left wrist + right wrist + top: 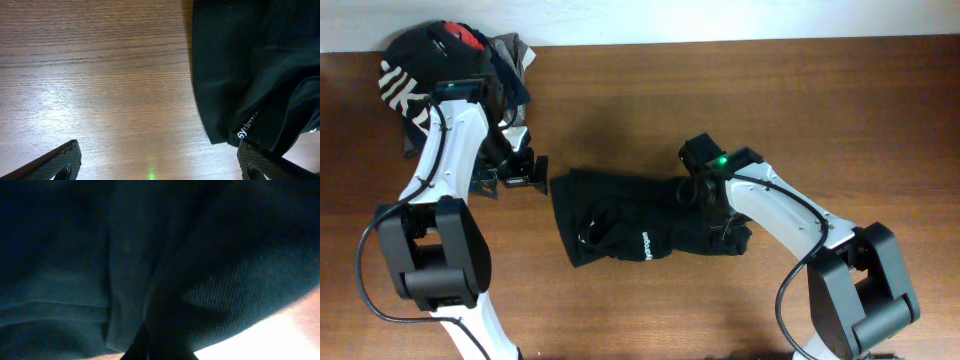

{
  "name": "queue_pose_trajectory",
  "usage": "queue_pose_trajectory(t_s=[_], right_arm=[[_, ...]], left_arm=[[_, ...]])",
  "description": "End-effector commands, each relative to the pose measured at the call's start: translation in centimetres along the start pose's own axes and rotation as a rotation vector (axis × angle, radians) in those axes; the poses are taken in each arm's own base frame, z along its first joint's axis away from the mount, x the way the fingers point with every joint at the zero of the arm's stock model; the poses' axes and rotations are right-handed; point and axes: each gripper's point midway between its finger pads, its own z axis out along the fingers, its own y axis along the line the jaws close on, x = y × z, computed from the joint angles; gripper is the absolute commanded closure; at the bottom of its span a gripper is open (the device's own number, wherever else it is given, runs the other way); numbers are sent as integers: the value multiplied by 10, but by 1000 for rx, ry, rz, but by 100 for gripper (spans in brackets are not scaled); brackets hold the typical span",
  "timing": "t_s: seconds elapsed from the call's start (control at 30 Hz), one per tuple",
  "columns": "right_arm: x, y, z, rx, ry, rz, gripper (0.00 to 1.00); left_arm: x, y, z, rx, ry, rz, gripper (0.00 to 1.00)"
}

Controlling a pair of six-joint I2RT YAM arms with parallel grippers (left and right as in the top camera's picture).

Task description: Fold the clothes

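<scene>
View from above a brown wooden desk with two robot arms. The black leggings lie bunched in a rough, wrinkled block at the middle of the desk, a little nearer the front edge than the back. Small white lettering shows on the fabric along its front side.

The left gripper sits low over bare wood just beside the leggings' left end, its jaws spread wide and holding nothing. In the left wrist view, the two dark fingertips stand far apart at the bottom corners, with wood grain between them. The leggings fill the right side of that view, with the lettering close above the right-hand fingertip.

The right gripper is down on the right part of the leggings, its arm reaching in from the desk's front right corner. In the right wrist view, dark fabric fills nearly everything. The folds gather toward the fingertips, which are pressed together on a pinch of the cloth.

A pile of clothes in black, white, red and grey sits at the back left corner of the desk, well apart from the leggings.
</scene>
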Motion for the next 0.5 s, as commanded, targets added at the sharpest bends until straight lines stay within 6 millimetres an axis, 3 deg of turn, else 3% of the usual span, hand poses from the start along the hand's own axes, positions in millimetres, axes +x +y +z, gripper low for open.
queue_pose_trajectory(t_s=[0.0, 0.2, 0.47], right_arm=[[-18, -9, -24, 55, -85, 44, 96], [-26, 5, -36, 32, -121, -77, 96], [-20, 45, -42, -43, -154, -152, 92]], left_arm=[[2, 2, -6, -3, -18, -14, 1], [1, 2, -6, -3, -24, -13, 1], [1, 2, -6, -3, -22, -13, 1]])
